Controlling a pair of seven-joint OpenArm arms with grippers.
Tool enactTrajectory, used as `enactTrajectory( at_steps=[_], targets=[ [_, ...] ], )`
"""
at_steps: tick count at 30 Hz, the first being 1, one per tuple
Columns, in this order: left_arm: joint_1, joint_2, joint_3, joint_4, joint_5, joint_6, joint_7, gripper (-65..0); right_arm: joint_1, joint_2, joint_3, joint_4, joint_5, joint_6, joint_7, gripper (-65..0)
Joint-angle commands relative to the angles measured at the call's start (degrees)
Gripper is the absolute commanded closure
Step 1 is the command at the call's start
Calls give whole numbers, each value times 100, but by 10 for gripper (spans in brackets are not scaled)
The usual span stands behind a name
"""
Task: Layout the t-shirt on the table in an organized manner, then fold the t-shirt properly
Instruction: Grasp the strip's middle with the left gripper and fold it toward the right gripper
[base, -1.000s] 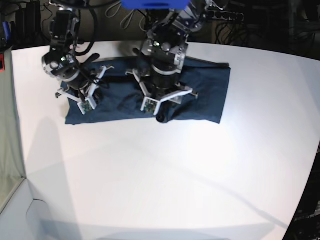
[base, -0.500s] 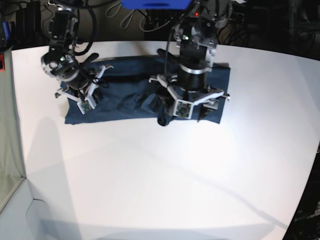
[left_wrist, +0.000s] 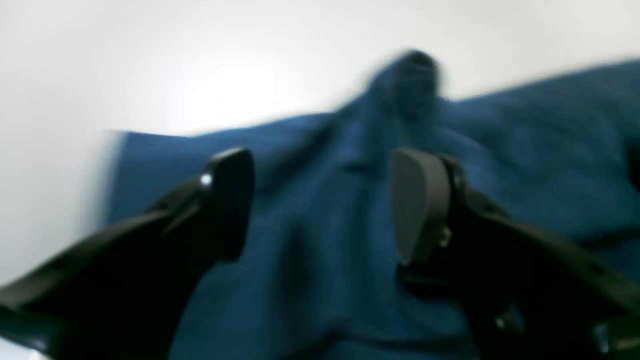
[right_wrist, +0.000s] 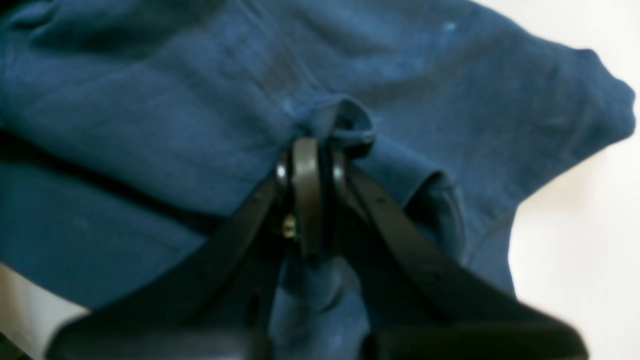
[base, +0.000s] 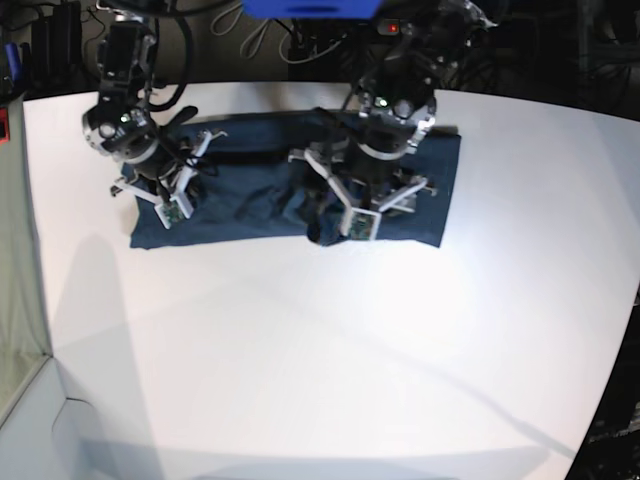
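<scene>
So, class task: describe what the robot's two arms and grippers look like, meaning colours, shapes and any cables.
Both arms are black and silver-grey with round joint housings and black cables. The left gripper has black curved fingers with flat grey pads. The right gripper has slim black fingers with small metal screws.

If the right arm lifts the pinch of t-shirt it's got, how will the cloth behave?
Probably floppy: the t-shirt bunches into a soft loop where the right claw is shut on it. It would likely drape and drag, since most lies spread on the table. Wrinkles near the open left claw suggest it shifts easily.
</scene>
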Motion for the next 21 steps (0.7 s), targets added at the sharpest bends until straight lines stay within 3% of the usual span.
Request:
enactTrajectory(
  at_steps=[1, 6, 10, 17, 21],
  targets=[
    [-138, 33, 195, 22, -28, 6, -111, -416, 15, 24, 6, 31, -77, 62, -148, 0],
    [-445, -117, 1153, -58, -204, 6, -111, -416, 7, 32, 6, 31, -77, 62, -148, 0],
    [-480, -125, 1329, 30, -195, 6, -111, -416, 7, 32, 6, 40, -77, 62, -148, 0],
    [-419, -802, 1206, 1085, -204, 6, -163, -416, 15, 32, 6, 40, -77, 62, -148, 0],
    [-155, -1075, 300, 1349, -204, 6, -163, -416, 24, 32, 15, 57, -77, 62, -148, -2]
  ],
)
